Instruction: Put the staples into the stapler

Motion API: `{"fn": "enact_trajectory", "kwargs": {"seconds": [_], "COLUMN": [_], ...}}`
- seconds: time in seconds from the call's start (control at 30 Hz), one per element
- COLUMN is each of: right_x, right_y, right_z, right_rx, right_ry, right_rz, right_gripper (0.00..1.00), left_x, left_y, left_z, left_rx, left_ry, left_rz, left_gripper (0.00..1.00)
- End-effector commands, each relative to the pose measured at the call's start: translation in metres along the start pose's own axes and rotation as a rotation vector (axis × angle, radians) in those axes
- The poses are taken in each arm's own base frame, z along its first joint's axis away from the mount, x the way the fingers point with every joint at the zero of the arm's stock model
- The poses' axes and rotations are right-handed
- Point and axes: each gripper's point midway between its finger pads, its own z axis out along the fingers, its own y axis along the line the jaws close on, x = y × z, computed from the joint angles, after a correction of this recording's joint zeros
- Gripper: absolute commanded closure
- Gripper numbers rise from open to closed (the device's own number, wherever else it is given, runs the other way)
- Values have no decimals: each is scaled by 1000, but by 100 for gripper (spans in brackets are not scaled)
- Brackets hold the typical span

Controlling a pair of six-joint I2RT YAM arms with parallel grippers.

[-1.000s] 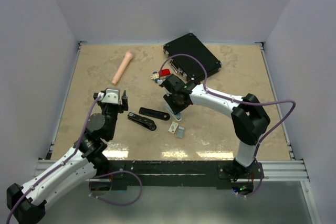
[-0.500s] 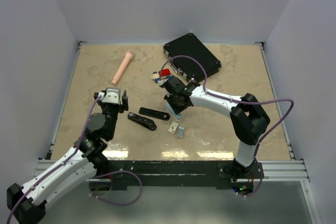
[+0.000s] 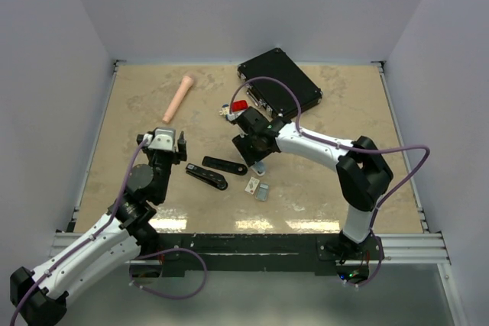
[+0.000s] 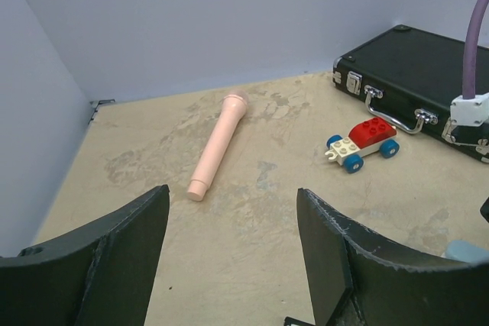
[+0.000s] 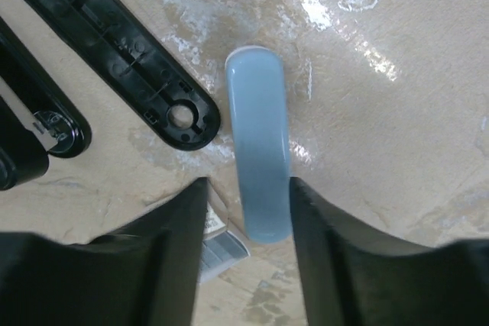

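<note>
You're at the pick-up step: the staples [image 3: 262,192] lie on the bench [image 3: 137,104] just beside the white box [image 3: 252,184], near the opened stapler [image 3: 224,165], not yet loaded. Your right end effector [image 5: 248,188] stands open astride a pale blue piece [image 5: 258,143], seemingly not clamping it, though the view is tight. The left end effector [image 4: 233,196] hangs open and empty. Next, bring the right one over the strip and pinch its thin edges squarely.

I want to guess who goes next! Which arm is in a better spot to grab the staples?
Right. The right claw hangs low, right next to the staples. The left claw hovers open on the other side of the stapler, aimed away from them.
</note>
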Motion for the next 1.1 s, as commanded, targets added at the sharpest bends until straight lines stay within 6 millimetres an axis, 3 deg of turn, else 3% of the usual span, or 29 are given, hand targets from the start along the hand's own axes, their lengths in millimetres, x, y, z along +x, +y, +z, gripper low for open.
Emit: {"fn": "enact_trajectory", "kwargs": {"seconds": [0.0,0.07,0.2,0.47,0.67,0.8,0.97,1.07], "right_x": [-25,-34,-32,-12,5,9,20,29], "right_y": [5,6,7,9,8,2,-27,-52], "right_z": [-34,-40,-32,-8,8,12,11,8], "right_rx": [-6,-13,-15,-24,-20,-1,66,111], "right_ry": [-49,-72,-49,27,76,83,101,116], "right_rz": [9,10,-2,-26,-30,-20,25,67], "right_gripper": [40,35,28,30,39,53,68,69], "left_x": [-13,-13,-14,-14,-15,-15,-15,-15], "left_y": [4,5,5,4,5,6,6,5], "left_z": [1,1,0,-1,-1,-1,-1,-1], "left_rx": [-12,-12,-12,-4,-8,-9,-9,-6], "left_ry": [-39,-40,-44,-47,-47,-47,-46,-45], "left_rz": [-17,-18,-22,-24,-28,-30,-28,-28], "left_gripper": [28,28,27,27,28,27,27,27]}}
